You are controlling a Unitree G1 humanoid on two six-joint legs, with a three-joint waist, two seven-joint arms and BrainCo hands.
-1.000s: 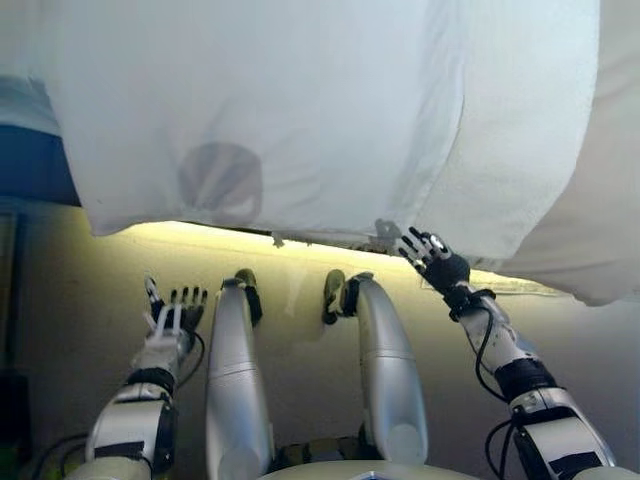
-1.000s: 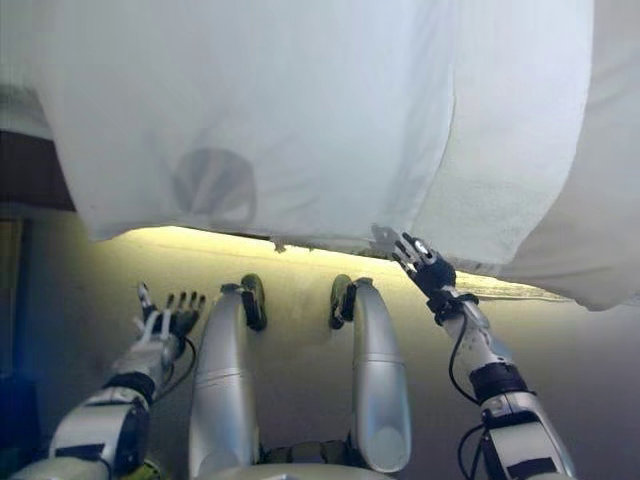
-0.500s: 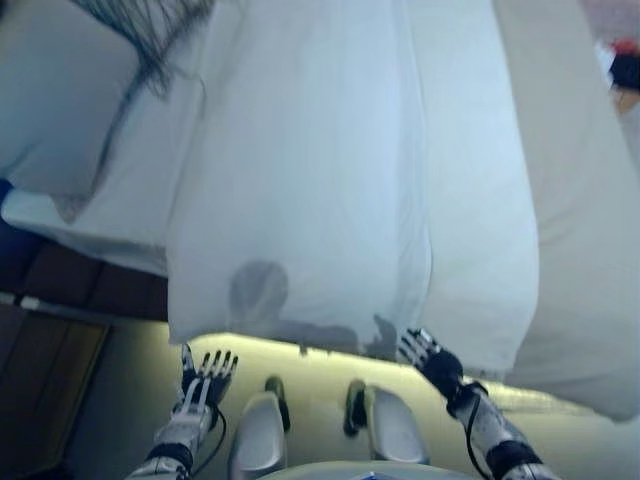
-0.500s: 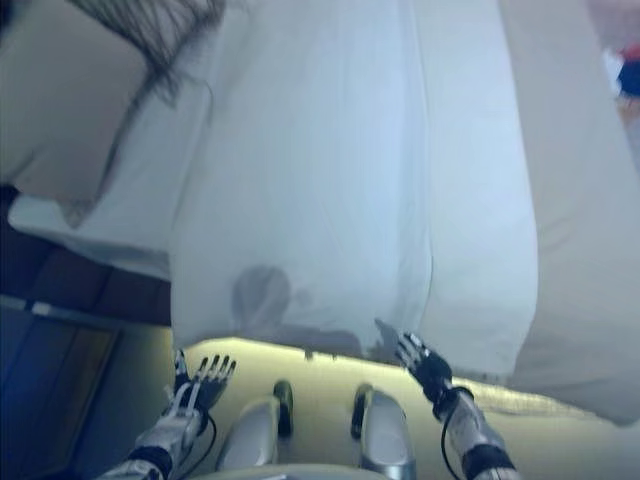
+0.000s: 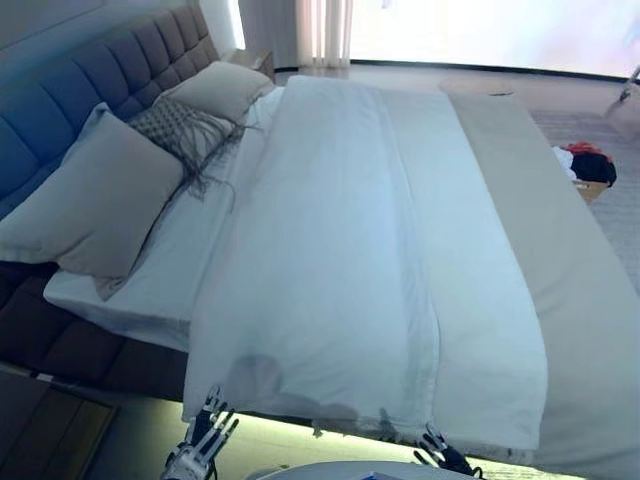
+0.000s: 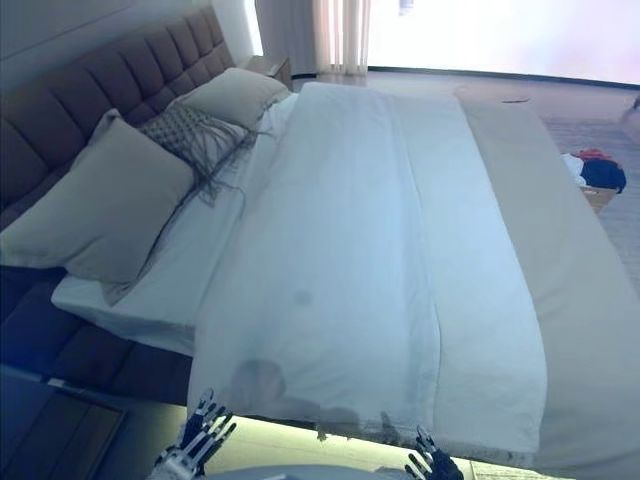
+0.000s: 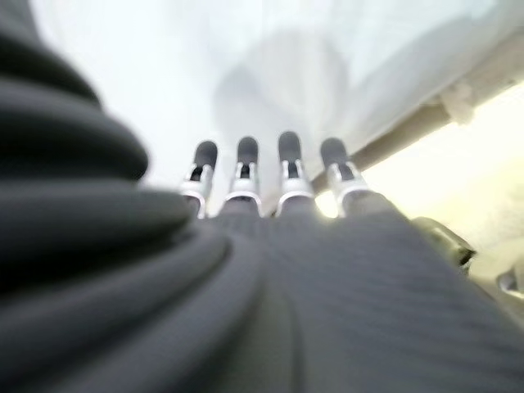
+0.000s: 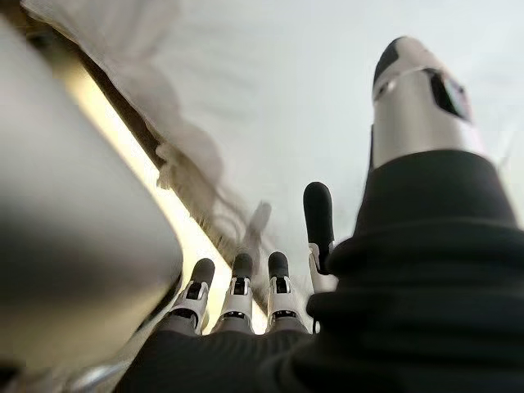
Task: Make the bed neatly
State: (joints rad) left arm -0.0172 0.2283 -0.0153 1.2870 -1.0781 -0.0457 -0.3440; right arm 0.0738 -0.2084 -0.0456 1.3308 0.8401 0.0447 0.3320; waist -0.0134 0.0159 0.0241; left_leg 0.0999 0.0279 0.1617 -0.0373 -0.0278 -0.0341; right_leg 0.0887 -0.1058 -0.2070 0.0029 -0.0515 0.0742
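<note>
I see white duvet (image 5: 350,260) on bed (image 5: 590,330), long axis 12-to-6, hem hanging at 12 of both hands. Left hand nearer hem; right hand lower. Both spread, holding nothing.

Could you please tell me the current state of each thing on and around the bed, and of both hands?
White duvet: spread flat, its near edge hanging over the bedside.
Large pillow: propped against the headboard.
Fringed cushion: lying between the pillows.
Far pillow: lying flat.
Left hand: open, empty.
Right hand: open, empty.
</note>
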